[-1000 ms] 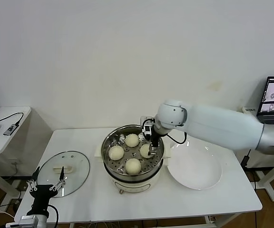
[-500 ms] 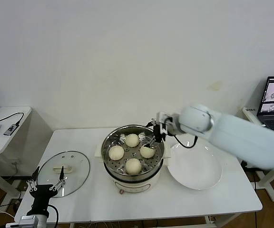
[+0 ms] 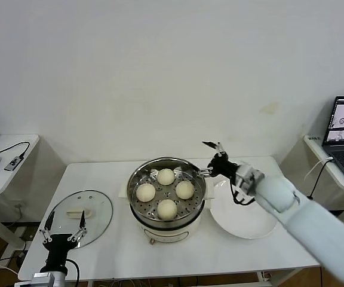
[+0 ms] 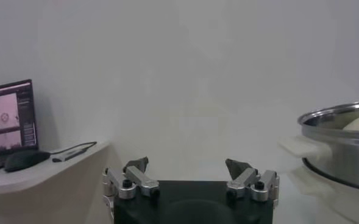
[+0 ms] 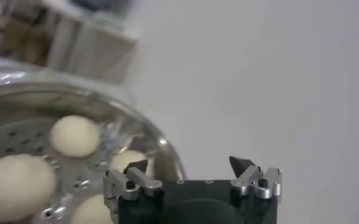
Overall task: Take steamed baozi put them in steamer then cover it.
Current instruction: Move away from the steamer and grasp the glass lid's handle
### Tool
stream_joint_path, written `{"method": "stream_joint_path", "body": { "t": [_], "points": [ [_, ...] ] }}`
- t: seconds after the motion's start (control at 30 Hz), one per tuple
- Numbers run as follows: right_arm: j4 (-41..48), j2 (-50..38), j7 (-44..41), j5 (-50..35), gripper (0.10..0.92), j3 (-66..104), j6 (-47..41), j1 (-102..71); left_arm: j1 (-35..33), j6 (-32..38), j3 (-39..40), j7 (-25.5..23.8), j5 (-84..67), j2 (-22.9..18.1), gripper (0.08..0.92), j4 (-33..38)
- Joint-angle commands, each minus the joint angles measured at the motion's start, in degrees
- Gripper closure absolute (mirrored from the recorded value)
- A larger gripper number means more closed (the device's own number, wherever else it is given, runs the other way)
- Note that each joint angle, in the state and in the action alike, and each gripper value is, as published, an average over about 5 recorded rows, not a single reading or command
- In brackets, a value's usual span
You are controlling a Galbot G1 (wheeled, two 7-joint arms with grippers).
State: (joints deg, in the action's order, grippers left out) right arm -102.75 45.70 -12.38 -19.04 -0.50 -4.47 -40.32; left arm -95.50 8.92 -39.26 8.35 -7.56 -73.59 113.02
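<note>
Four baozi (image 3: 166, 191) sit on the tray inside the steamer (image 3: 167, 225) at the center of the frame. The right gripper (image 3: 208, 159) hangs just right of the steamer's rim, fingers spread and empty, above the plate (image 3: 246, 218). The cover (image 3: 79, 209) lies flat on the desk (image 3: 124, 251) at lower left. Beside it, the left gripper (image 3: 64, 225) waits with fingers spread.

The scene is being lit brightly and evenly, soft shadows are being cast beneath the steamer (image 3: 166, 194), and the right wrist view is being blurred.
</note>
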Motion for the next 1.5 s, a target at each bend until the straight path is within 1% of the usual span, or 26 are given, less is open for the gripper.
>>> {"method": "stream_joint_path", "body": {
  "t": [0.03,0.1,0.17,0.27,0.4,0.5,0.67,0.77,0.97,1.17,1.5],
  "points": [
    [-6.31,20.25,-3.06,8.95,0.203,42.08,9.34,-35.51,0.27,-3.59,1.13,4.23,12.01,-0.45,0.177,-1.45],
    [-7.73,24.02,-3.95,9.34,0.203,45.37,8.24,-38.79,0.5,-4.39,0.4,4.38,18.64,0.01,0.177,-2.24],
    [-8.79,26.91,-4.3,9.54,0.203,48.48,7.2,-41.8,0.52,-4.52,-0.99,3.24,25.61,0.91,0.177,-3.16],
    [-9.5,29.53,-3.57,9.04,0.203,52.36,5.32,-45.51,-0.31,-3.9,-3.63,1.48,36.01,3.31,0.177,-4.63],
    [-10.17,30.56,-1.34,7.8,0.203,55.51,1.52,-48.91,-3.17,-2.88,-6.62,1.32,50.13,6.27,0.177,-5.95],
    [-10.5,31.12,-0.15,7.44,0.203,57.5,0.1,-49.31,-4.29,-1.71,-8.3,2.39,61.18,6.8,0.177,-6.51],
    [-9.43,31.97,1.64,4.56,0.203,59.16,-1.99,-48.64,-2.12,0.28,-7.31,2.79,72.44,7.69,0.177,-8.27],
    [-8.6,32.44,2.29,3.21,0.203,59.06,-2.21,-48.52,0.6,1.17,-5.93,2.2,74.99,8.67,0.177,-10.92],
    [-6.68,33.34,2.78,4.9,0.203,58.67,-0.62,-48.53,7.41,1.75,-3.07,0.76,76.06,10.38,0.177,-17.62],
    [-6.37,34.02,2.65,5.71,0.203,58.17,-0.63,-49.05,12.48,1.78,-1.45,0.31,76.2,11.57,0.177,-24.05],
    [-6.67,35.9,2.29,6.05,0.203,55.73,-1.6,-49.01,18.59,1.73,-0.57,0.05,76.33,12.66,0.177,-28.45]
  ]
}}
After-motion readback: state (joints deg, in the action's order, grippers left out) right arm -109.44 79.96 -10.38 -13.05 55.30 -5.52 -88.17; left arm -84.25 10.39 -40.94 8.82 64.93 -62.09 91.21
